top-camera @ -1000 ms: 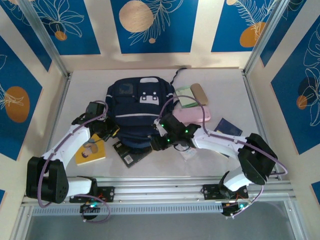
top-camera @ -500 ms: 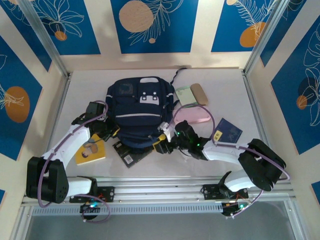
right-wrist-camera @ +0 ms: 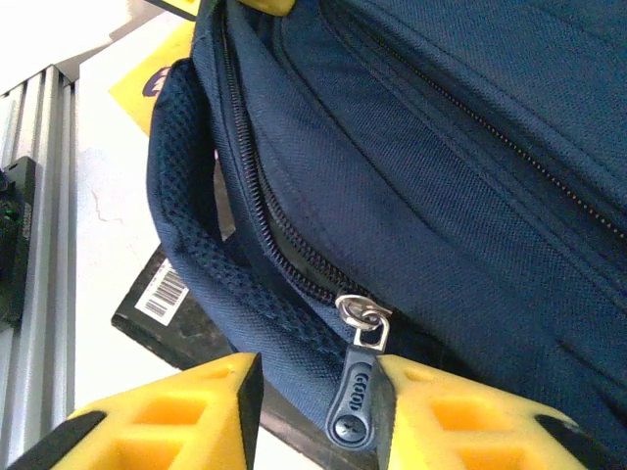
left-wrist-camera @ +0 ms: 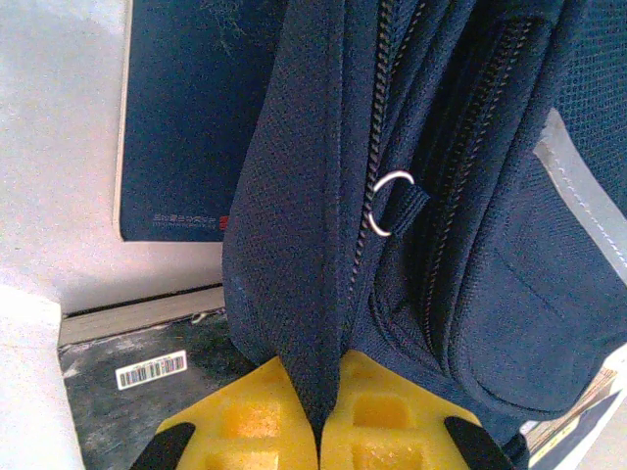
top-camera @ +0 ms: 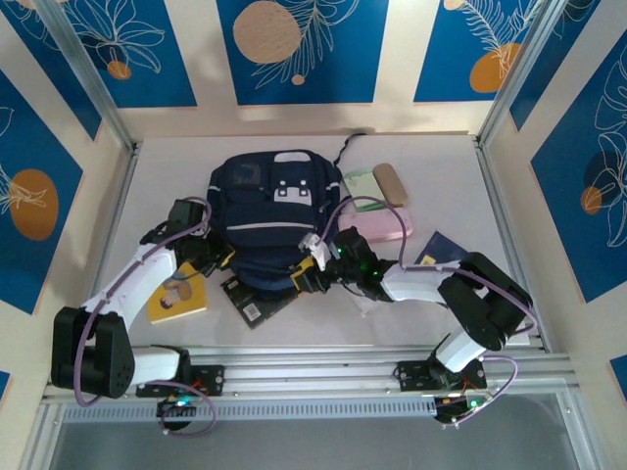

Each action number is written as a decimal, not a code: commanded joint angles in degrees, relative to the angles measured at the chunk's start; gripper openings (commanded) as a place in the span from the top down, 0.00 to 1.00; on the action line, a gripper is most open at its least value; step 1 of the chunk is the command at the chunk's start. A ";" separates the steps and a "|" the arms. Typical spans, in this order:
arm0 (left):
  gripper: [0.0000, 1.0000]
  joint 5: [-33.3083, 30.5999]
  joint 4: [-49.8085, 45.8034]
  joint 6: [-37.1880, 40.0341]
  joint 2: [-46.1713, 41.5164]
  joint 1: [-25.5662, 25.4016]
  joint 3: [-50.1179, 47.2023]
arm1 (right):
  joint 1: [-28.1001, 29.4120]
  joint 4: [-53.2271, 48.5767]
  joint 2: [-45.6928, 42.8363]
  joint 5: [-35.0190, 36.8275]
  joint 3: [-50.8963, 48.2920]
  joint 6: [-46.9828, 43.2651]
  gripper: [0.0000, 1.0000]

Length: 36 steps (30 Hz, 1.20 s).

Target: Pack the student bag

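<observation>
While the jaws of the left gripper point(left-wrist-camera: 318, 421) pinch shut on a fold of the student bag point(left-wrist-camera: 470, 245), those of the right gripper point(right-wrist-camera: 318, 392) stand apart around its zipper pull point(right-wrist-camera: 355, 397), clamping nothing. The bag lies mid-surface point(top-camera: 441, 176), its near edge over a black book point(top-camera: 257, 302).

Pink oblong fabric pencil case point(top-camera: 377, 227) lies on white tabletop point(top-camera: 157, 176). Pale green notebook point(top-camera: 361, 186) and tan oblong block point(top-camera: 390, 183) sit just behind it. Navy booklet point(top-camera: 438, 248) near its right. Yellow paperback point(top-camera: 178, 297) and black barcoded book point(top-camera: 257, 302) well left of it.
</observation>
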 commanded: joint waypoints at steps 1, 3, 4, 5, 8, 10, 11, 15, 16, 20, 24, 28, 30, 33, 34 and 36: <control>1.00 2.14 2.31 0.63 -0.89 0.64 1.80 | -0.26 -0.70 2.21 -0.95 2.08 -0.71 0.69; 1.00 2.24 2.48 0.65 -0.87 0.64 1.63 | -0.26 -2.14 3.61 -0.93 3.15 -0.30 0.73; 1.00 2.19 2.48 0.68 -0.90 0.66 1.58 | -0.18 -3.10 4.20 -1.06 3.78 -0.28 0.75; 1.00 2.16 2.48 0.68 -0.92 0.64 1.54 | 0.00 -3.65 4.67 -1.18 4.15 -0.43 0.75; 1.00 2.29 2.81 0.41 -0.98 0.64 1.12 | 0.91 -3.77 5.39 -0.43 4.21 -0.43 0.76; 1.00 2.21 2.93 0.37 -0.91 0.64 0.92 | 1.44 -4.87 5.68 0.70 4.59 -0.44 0.76; 1.00 2.10 2.92 0.44 -0.90 0.64 0.84 | 1.71 -5.86 5.81 1.67 4.98 -0.60 0.75; 1.00 2.11 3.18 0.38 -0.83 0.64 0.66 | 2.44 -9.24 5.56 4.87 5.63 -0.27 0.67; 1.00 2.02 3.18 0.37 -0.88 0.64 0.66 | 2.69 -10.00 5.28 5.60 5.67 -0.39 0.67; 1.00 1.72 3.01 0.55 -1.06 0.64 0.59 | 4.10 -11.25 3.81 10.92 4.47 -1.13 0.66; 1.00 1.71 2.92 0.63 -1.05 0.64 0.57 | 4.05 -10.51 2.26 12.62 2.49 -0.68 0.68; 1.00 1.39 2.68 0.87 -1.07 0.70 0.66 | 4.05 -10.98 2.13 12.88 2.41 -0.50 0.72; 1.00 1.28 2.40 0.89 -1.03 0.77 0.77 | 3.98 -10.82 1.67 13.45 2.17 -0.27 0.72; 1.00 1.36 2.35 0.81 -1.20 0.73 0.75 | 3.75 -11.30 0.99 12.62 2.26 -0.18 0.72; 1.00 1.32 2.26 0.93 -1.27 0.73 0.82 | 3.78 -11.64 0.91 12.62 2.48 -0.18 0.72; 1.00 1.10 2.00 1.07 -1.26 0.73 0.92 | 3.78 -12.09 0.72 12.86 2.37 -0.18 0.71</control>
